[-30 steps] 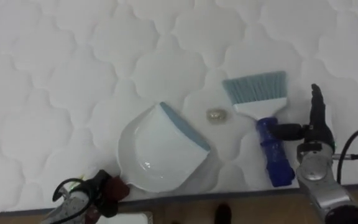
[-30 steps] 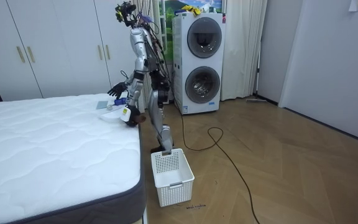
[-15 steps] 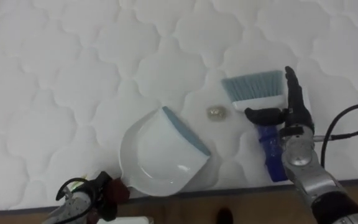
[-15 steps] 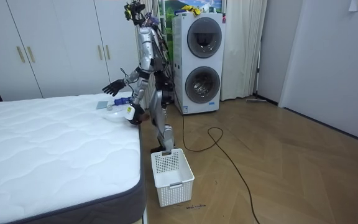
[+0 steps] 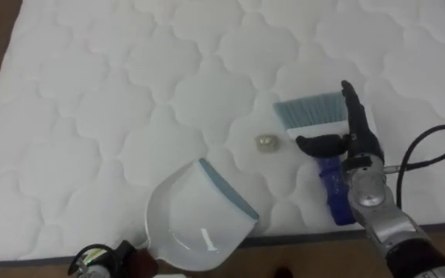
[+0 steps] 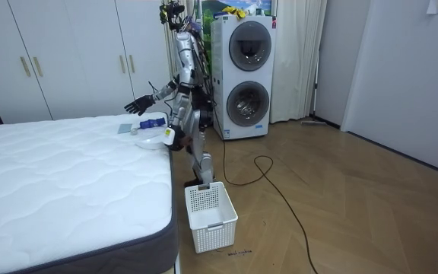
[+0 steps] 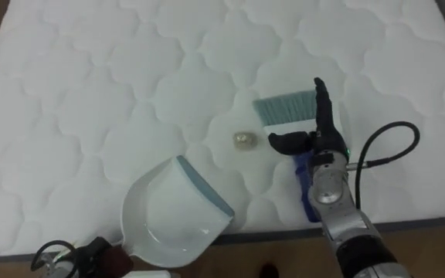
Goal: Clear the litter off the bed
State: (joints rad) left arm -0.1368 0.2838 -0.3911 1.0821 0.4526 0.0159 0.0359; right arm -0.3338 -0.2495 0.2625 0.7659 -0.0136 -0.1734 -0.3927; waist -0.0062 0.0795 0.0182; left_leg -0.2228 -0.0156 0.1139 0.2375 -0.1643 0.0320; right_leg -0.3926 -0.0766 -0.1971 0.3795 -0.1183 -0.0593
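Sweeping has not begun: the scrap [image 5: 266, 143] lies on the bed [image 5: 91, 93] between the dustpan [image 5: 195, 220] and the brush [image 5: 315, 110], and the right hand [image 5: 359, 145] hovers over the brush handle, fingers straight, thumb spread, gripping nothing. The left hand [image 5: 118, 257] is at the dustpan's rear, but I cannot tell its grip. The room view adds a basket [image 6: 210, 215] on the floor beside the bed, while the eye views give the scrap.
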